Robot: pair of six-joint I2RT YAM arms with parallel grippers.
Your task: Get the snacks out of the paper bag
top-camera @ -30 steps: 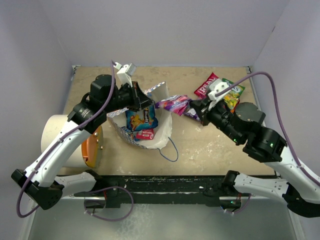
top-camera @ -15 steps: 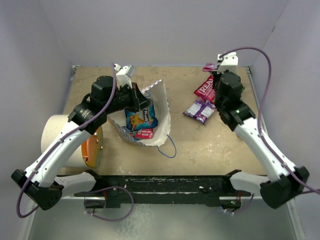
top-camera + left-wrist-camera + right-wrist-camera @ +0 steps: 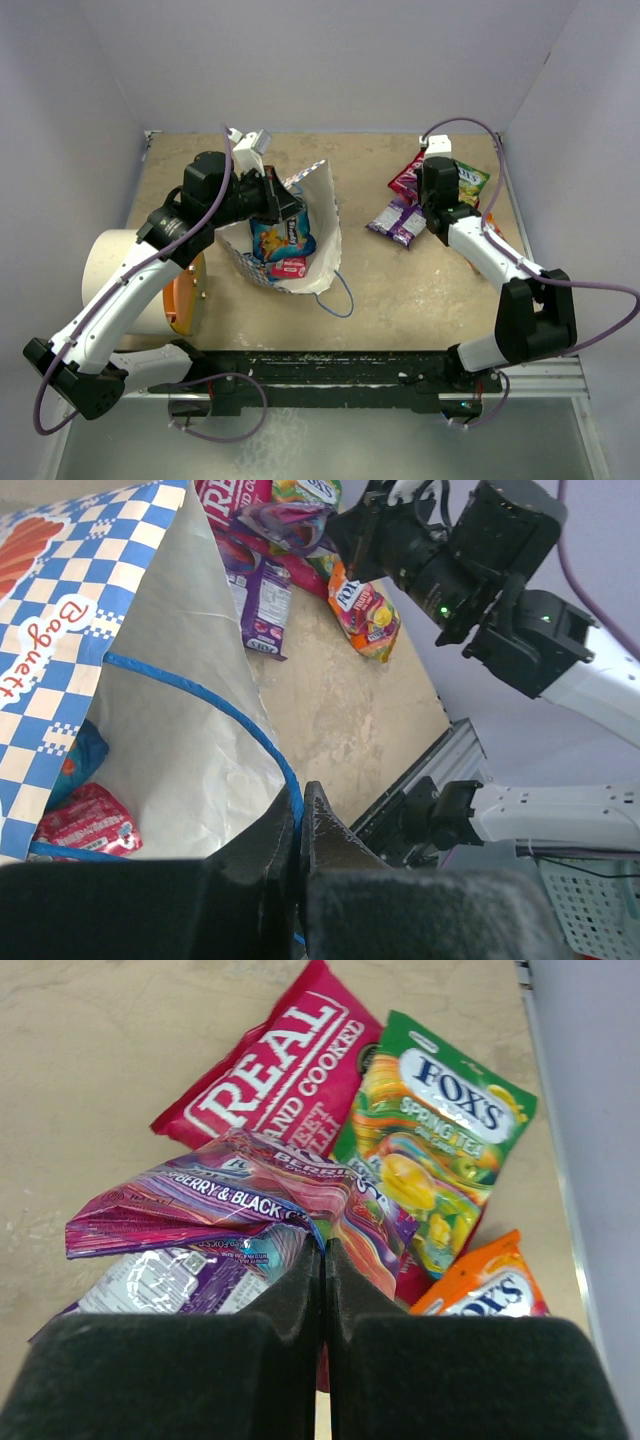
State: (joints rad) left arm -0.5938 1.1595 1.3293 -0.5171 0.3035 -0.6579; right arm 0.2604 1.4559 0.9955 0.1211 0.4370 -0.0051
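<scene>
We logged four loose snacks at two o'clock, a purple-pink packet pinched in the closed right gripper over them, and a blue packet and a red packet not yet out of the paper bag at nine o'clock, its blue handle clamped by the left gripper.

table | left: paper bag, white cylinder (on its side) | right: red packet, green packet, purple packet

arms: white links, black joints | cables: purple | gripper fingers: black, perhaps padded | status light: green
</scene>
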